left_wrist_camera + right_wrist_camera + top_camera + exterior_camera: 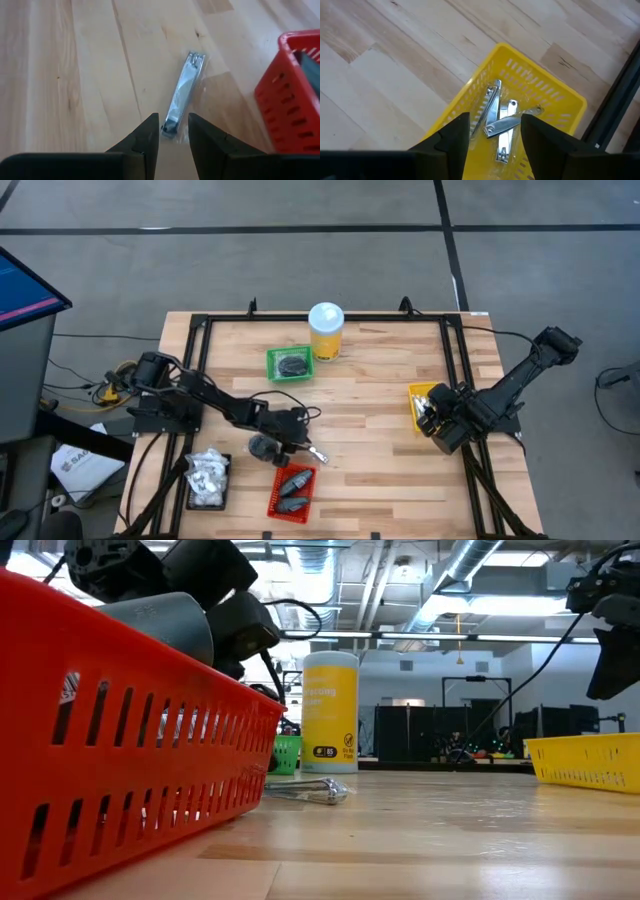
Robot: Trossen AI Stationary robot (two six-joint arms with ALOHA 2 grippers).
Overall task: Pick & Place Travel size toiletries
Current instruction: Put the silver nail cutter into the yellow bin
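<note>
A thin silvery clipper-like item (182, 95) in a clear wrapper lies flat on the wood, just beyond the red tray (292, 490); it also shows in the high view (318, 453) and the low view (318, 790). My left gripper (173, 131) is open, with a finger on each side of the item's near end and no touch showing. My right gripper (495, 131) is open above the yellow tray (470, 95), which holds several silvery items (500, 125). White sachets (208, 472) fill the black tray. Dark grey pieces (293, 485) lie in the red tray.
A tall yellow jar with a white lid (326, 330) stands near the far edge, next to a green tray (290, 363) with a dark item in it. A dark grey round thing (262, 445) sits by my left arm. Bare wood lies in the table's middle.
</note>
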